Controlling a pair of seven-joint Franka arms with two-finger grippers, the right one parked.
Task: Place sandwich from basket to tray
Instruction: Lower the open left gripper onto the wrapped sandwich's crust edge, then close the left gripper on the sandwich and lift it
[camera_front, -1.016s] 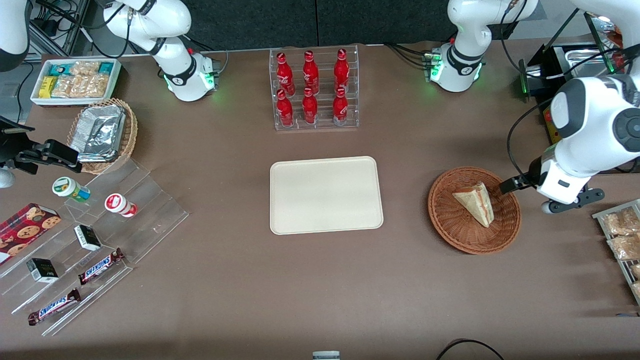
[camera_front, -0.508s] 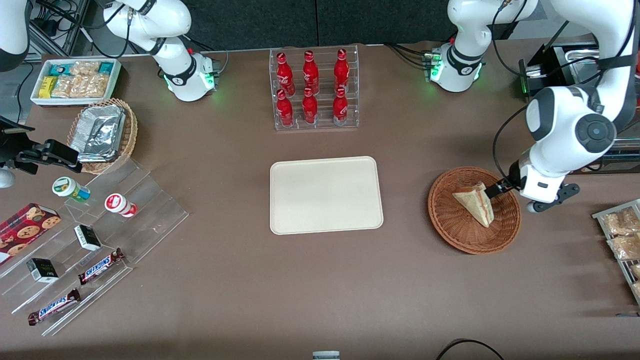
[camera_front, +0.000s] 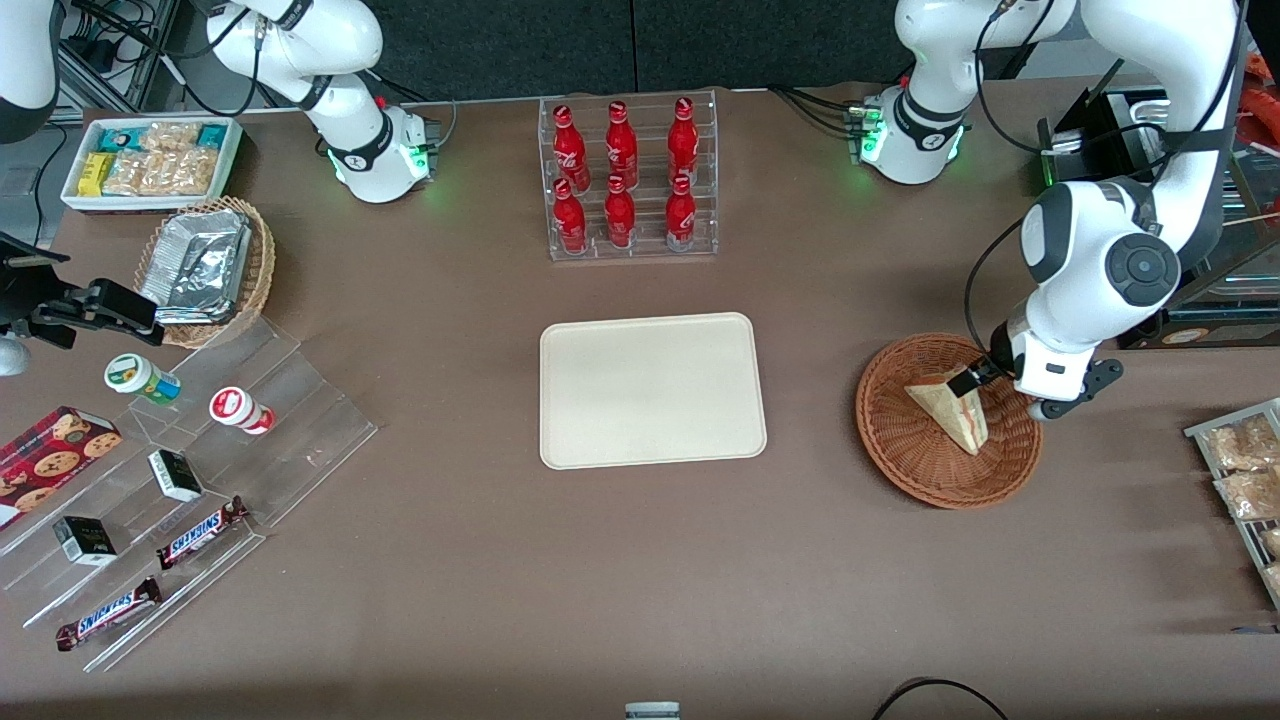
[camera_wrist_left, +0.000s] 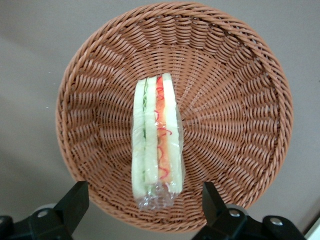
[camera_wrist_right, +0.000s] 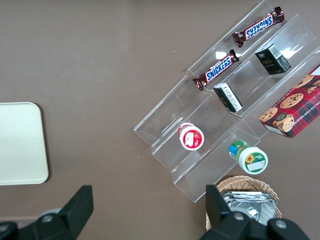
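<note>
Sandwich (camera_front: 952, 408), a small triangular wedge of pale tan bread with red and light green filling wrapped in clear film, lies in the round reddish-brown woven wicker basket (camera_front: 905, 455) at the right of the front view, level with the flat cream-beige rectangular tray (camera_front: 650, 390) at the centre of the frame. The tray is bare and well apart from the basket, so the transfer has not begun.

The left arm's gripper (camera_wrist_left: 145, 207) hangs over the basket above the end of the wedge farther from the front camera. In the wrist view its two dark fingers (camera_wrist_left: 74, 202) stand wide apart, one on each side of the wedge's blunt end, holding nothing.

The step in hand appears to be the descent for the grasp. The wedge rests on edge with its filling stripe facing up, so the bread faces are the natural surfaces to pinch, and the fingers already look lined up across them. Lowering straight down with the wedge centred between the fingers should avoid tipping it. The bread looks soft and the film slick, so a gentle closure seems wise. The fingertips should stop short of the wicker weave, and the lift should clear the basket rim before travelling toward the tray.
</note>
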